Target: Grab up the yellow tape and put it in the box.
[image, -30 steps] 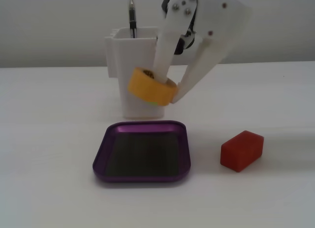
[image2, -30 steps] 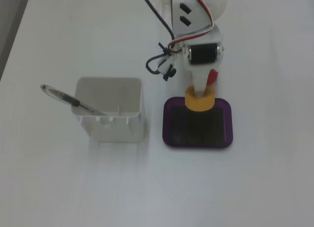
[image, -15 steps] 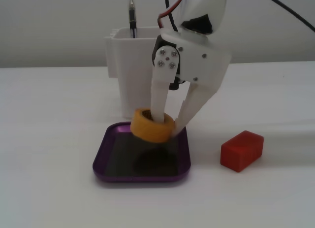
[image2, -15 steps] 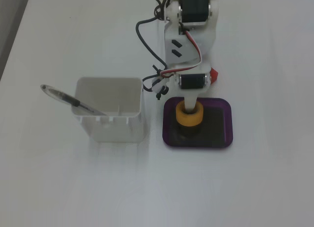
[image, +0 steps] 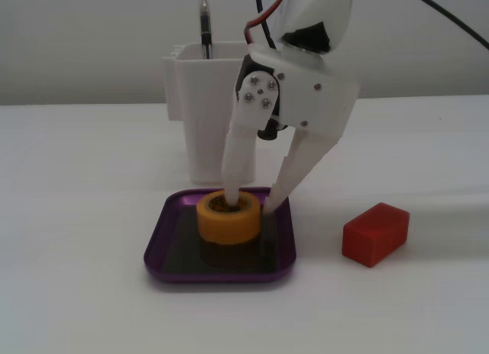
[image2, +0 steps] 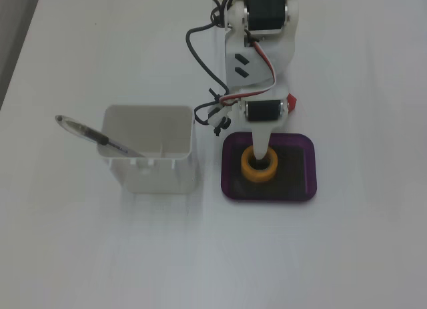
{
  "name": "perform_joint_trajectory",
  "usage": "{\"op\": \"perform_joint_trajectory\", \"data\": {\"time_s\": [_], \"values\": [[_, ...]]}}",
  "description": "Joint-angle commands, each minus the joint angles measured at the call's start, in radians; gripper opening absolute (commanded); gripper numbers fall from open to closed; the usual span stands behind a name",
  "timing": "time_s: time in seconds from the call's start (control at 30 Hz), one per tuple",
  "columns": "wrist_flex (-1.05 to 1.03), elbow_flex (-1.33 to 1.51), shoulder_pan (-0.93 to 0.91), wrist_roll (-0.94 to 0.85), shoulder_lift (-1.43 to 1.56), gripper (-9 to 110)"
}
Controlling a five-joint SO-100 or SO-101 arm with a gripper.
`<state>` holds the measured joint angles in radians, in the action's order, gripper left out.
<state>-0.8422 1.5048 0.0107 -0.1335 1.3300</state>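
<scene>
1. The yellow tape, a short thick matte ring with a dark core, sits flat on the dark bottom of the box, roughly in its middle; seen from above, the yellow tape lies slightly toward the left half of the box.
2. The box is a shallow rounded-square tray with a glossy purple metallic rim.
3. The gripper, of smooth white plastic with small screws at its joint, points down into the box. One finger reaches into the ring's hollow and the other stands just outside the ring's right wall, with a gap showing on that side, so the jaws are parted and do not squeeze the roll.
4. Behind the box in the low fixed view stands a tall white plastic container with a ribbed rim, a pen leaning inside it.
5. A red rectangular block with softened edges lies on the plain white table, right of the box and apart from it.
</scene>
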Motion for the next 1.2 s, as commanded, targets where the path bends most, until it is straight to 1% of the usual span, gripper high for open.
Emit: {"op": "perform_joint_trajectory", "data": {"time_s": [0.0,0.17,0.33,0.53,0.67,0.8,0.93,1.17], "values": [[-0.046,-0.051,-0.002,-0.006,0.028,12],[-0.201,-0.158,-0.009,0.003,0.121,12],[-0.351,-0.242,-0.003,-0.005,0.307,12],[-0.468,-0.224,-0.009,0.002,0.589,12],[-0.508,-0.069,-0.008,0.003,0.773,12],[-0.494,0.167,-0.011,-0.002,0.957,12],[-0.39,0.454,-0.011,0.006,1.137,11],[-0.101,1.006,-0.012,-0.005,1.427,11]]}}
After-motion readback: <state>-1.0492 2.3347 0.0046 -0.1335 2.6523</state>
